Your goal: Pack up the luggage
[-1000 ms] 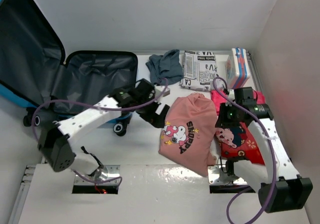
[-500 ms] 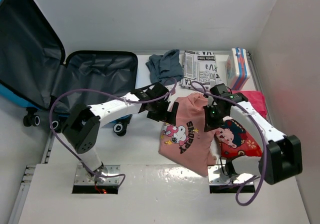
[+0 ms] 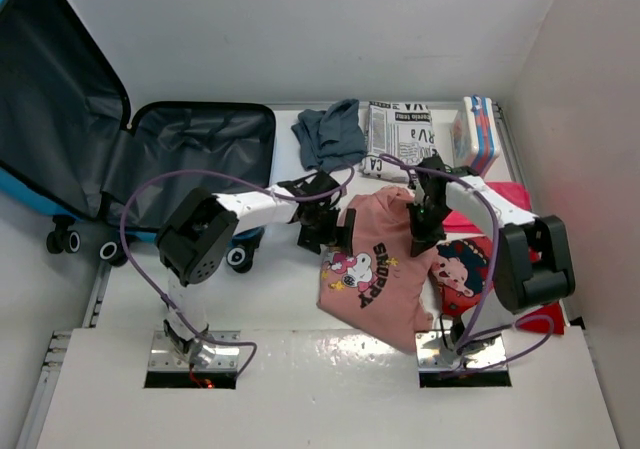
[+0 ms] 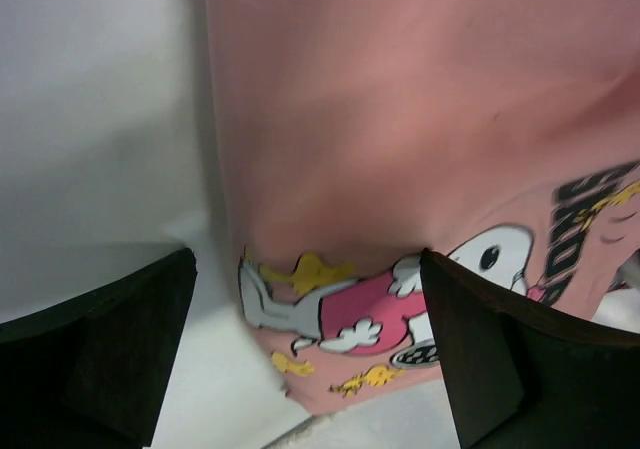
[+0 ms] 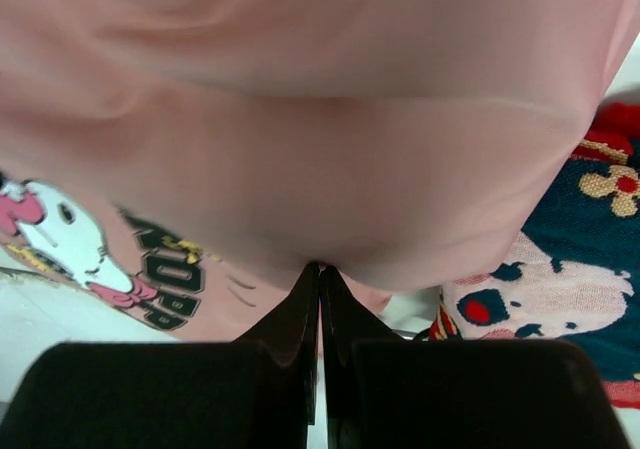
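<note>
The blue luggage (image 3: 190,154) lies open at the left, its dark grey lining bare and its lid propped up behind. A pink Snoopy sweatshirt (image 3: 375,269) lies on the table in the middle. My left gripper (image 3: 332,231) is open at the sweatshirt's left edge; in the left wrist view (image 4: 310,359) its jaws straddle the printed hem (image 4: 340,319) without touching it. My right gripper (image 3: 419,237) is at the sweatshirt's right edge. In the right wrist view (image 5: 320,269) its jaws are shut, pinching a fold of the pink fabric (image 5: 320,169).
A red and navy cartoon garment (image 3: 480,279) lies under the sweatshirt's right side. A grey garment (image 3: 330,134), a folded newspaper-print item (image 3: 400,141) and a white-and-blue striped box (image 3: 475,134) sit along the back. A wall stands close on the right.
Both arms have swung in to the pink sweatshirt. The left gripper moved right to its left edge. The right gripper moved slightly left and down from the red garment to its right edge.
</note>
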Robot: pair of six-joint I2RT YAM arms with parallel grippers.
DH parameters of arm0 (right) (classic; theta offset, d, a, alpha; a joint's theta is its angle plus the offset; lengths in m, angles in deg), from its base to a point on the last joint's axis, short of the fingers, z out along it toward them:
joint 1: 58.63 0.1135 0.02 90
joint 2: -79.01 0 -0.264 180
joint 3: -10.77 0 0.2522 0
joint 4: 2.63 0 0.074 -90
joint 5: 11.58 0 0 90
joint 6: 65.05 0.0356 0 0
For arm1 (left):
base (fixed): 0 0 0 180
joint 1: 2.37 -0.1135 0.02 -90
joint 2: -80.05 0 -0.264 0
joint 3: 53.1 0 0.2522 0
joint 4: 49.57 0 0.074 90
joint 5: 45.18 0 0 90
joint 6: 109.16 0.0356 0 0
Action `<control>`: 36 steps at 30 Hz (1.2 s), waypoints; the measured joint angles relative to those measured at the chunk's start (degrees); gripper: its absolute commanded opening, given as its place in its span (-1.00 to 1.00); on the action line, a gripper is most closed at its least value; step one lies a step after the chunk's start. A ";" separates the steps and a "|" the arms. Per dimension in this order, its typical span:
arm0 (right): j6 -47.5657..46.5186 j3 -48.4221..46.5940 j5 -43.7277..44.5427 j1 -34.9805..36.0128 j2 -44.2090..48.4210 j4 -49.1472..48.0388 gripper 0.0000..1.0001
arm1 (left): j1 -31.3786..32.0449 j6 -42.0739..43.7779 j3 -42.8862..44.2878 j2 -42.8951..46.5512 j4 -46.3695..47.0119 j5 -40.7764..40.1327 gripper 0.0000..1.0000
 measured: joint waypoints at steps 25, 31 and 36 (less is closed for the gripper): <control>2.03 -4.59 1.81 0.98 -10.45 -1.60 -1.00 | 1.88 -5.55 0.72 -4.92 15.39 7.85 -0.72; 2.10 -6.56 0.98 1.16 -7.85 -1.53 -1.00 | 1.92 2.16 5.05 -0.37 9.64 6.69 -1.00; -0.31 -11.65 0.74 1.38 -0.66 -0.55 -1.00 | -1.03 14.10 12.02 8.04 -0.81 4.35 -1.00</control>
